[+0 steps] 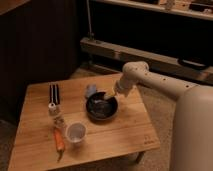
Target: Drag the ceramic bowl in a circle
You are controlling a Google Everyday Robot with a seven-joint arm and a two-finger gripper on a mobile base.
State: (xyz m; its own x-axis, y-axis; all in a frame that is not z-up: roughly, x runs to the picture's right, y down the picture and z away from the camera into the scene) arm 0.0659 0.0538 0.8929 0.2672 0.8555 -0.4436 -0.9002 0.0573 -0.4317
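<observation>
Clearly, in the camera view, the gripper [106, 96] is reaching down over the ceramic bowl [100, 113] at its 1 o'clock rim, with the jaws standing wide and clamping nothing that can be made out. The bowl is sitting near the middle of the wooden table [127, 134], a little toward 2 o'clock. The white arm [150, 80] is coming in from 3 o'clock.

Judging by this, the step in hand is getting contact with the bowl, and the circle is not yet being traced. The next move probably calls for pressing a finger inside the wall, or pinching the rim, then sweeping round while keeping steady downward pressure.

The bowl is looking round, wide and shallow, glossy black with a darker hollow; glazed ceramic on smooth, pale wood is likely to slide easily. A small white cup [76, 132] is standing at 7 o'clock from the bowl, just beside it, and a blue-grey object [90, 90] is lying at 11 o'clock, nearly touching, so both are crowding the path. An orange stick-like thing [59, 141] is lying farther out at 8 o'clock.
</observation>
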